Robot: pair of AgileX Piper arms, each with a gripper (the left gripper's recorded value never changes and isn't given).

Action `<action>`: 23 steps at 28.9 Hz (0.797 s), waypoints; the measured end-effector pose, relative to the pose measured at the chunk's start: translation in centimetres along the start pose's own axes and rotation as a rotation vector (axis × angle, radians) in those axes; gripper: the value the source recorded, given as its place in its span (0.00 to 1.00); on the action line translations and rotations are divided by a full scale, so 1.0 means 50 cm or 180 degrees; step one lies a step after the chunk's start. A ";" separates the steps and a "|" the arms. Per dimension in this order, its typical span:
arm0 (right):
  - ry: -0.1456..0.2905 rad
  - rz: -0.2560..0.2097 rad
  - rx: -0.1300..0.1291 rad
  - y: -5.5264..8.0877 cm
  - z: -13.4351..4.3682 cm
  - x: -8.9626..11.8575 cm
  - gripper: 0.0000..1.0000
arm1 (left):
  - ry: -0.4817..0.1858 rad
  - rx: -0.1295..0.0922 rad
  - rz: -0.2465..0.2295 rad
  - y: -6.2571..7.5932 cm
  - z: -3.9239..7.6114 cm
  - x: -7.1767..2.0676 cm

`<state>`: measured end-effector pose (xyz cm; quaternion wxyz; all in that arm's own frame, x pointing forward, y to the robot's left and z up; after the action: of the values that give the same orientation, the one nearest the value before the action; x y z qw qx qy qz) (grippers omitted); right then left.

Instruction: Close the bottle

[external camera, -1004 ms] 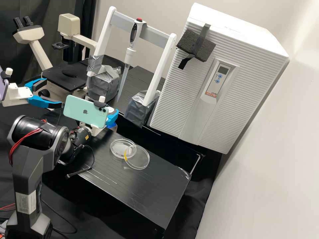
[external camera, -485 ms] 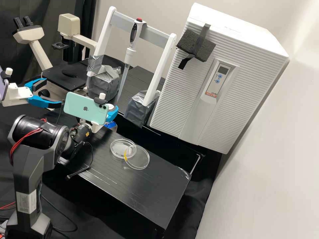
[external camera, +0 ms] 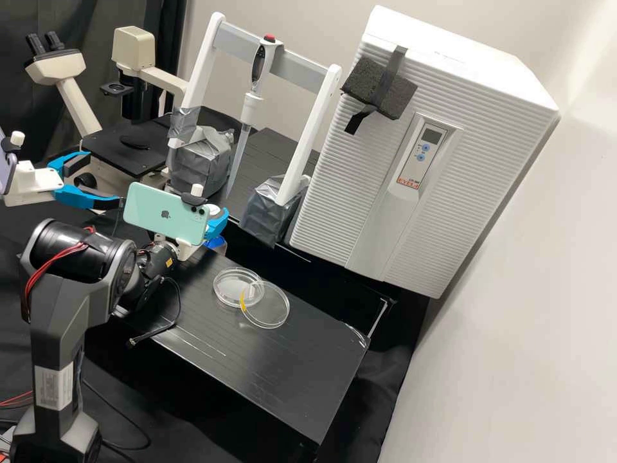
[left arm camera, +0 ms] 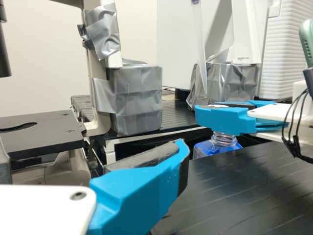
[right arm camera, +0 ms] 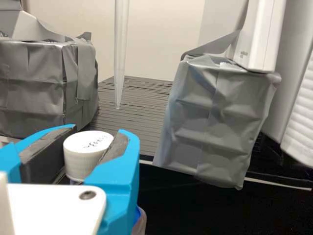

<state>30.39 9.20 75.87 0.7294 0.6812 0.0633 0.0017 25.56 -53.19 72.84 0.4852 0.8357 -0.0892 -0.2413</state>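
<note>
- The bottle (left arm camera: 221, 145) stands behind the counter (external camera: 276, 366), just past its far edge, toward the left corner. It is just in front of the tape-wrapped foot (external camera: 193, 157) of the pipette stand.
- Its long axis is vertical: base hidden behind the counter's edge, bare threaded neck pointing straight up. It is clear with blue liquid inside.
- The white ribbed cap (right arm camera: 87, 152) sits directly above the neck, flat top upward. Whether it touches the threads yet cannot be told.
- The right pincer (right arm camera: 90, 141) is clamped on the cap, one blue finger on each side of it.
- The left pincer (external camera: 96, 180) hangs beyond the counter's left end, well apart from the bottle, fingers spread and empty.
- Risk: nothing braces the bottle, so turning the cap may spin the whole bottle instead of engaging the threads.
- Risk: if the cap comes down off-centre or tilted, it could cross-thread, or push the neck sideways and tip the bottle, spilling the liquid.
- Risk: the pipette tip (right arm camera: 119, 54) hangs near above the cap, so a lift could strike it.
- Two petri dishes (external camera: 252, 296) lie near the counter's middle, apart from the bottle.
</note>
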 end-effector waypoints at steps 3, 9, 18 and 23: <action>-0.0016 0.0014 0.0000 0.003 0.003 0.001 0.00 | 0.0000 0.0000 0.0000 0.000 0.000 0.000; -0.0042 0.0031 -0.0008 0.007 0.009 0.001 0.00 | 0.0000 0.0000 0.0000 0.000 0.000 0.000; -0.0033 0.0044 -0.0023 0.006 0.012 -0.003 0.00 | 0.0000 -0.0007 0.0001 0.000 0.001 0.000; -0.0033 0.0044 -0.0023 0.006 0.012 -0.003 0.00 | 0.0001 -0.0016 0.0002 -0.001 0.003 0.000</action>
<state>30.33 8.61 76.22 0.7321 0.6790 0.0548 0.0035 25.49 -53.30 72.74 0.4873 0.8345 -0.0888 -0.2412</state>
